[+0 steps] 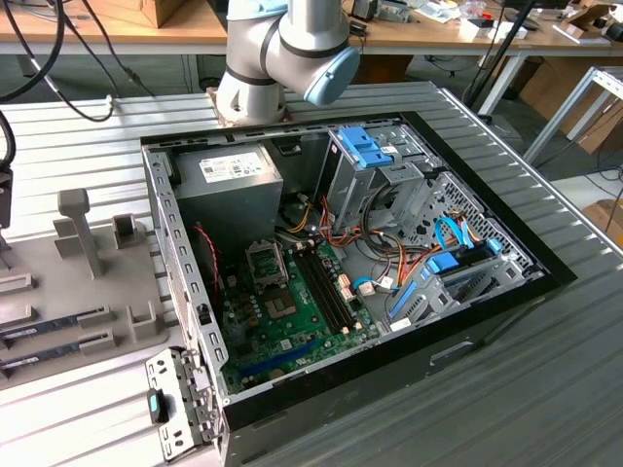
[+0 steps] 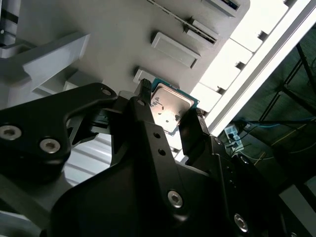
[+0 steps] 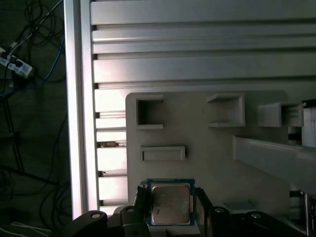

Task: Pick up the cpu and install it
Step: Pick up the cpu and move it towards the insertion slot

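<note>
exterior view: high, oblique over computer case (image 1: 375, 365) | both wrist views: close on cpu (image 3: 170, 203) (image 2: 170, 109)

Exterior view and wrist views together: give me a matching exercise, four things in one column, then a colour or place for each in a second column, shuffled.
1 cpu
2 power supply
3 drive latch
4 motherboard

A blue
B green
C silvery top, right at the claw
D grey box with a pale label

Pairs: 1-C, 2-D, 3-A, 4-B.
</note>
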Available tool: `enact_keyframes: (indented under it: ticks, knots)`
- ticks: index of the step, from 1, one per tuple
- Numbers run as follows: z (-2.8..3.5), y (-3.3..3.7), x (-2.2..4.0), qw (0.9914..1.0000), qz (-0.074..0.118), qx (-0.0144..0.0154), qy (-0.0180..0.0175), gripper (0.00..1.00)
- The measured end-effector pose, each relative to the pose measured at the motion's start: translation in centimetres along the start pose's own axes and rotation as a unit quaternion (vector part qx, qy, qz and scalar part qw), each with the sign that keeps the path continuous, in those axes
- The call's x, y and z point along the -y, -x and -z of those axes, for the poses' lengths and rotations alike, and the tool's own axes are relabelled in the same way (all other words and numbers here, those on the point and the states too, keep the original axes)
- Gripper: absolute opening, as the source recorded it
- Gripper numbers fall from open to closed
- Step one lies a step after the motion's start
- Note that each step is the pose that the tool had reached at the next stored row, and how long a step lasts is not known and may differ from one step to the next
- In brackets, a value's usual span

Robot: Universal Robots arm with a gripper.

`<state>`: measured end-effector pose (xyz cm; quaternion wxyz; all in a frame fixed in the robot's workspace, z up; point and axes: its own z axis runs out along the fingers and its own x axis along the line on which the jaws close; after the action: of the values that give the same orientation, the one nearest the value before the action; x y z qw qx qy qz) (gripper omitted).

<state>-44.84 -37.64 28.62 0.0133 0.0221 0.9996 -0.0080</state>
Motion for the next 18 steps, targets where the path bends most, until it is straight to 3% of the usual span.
enact_keyframes:
  ticks: [18]
  knots:
    - [0.93, 0.04, 0.01, 1.00000, 0.000, -0.0001, 0.0026, 0.47]
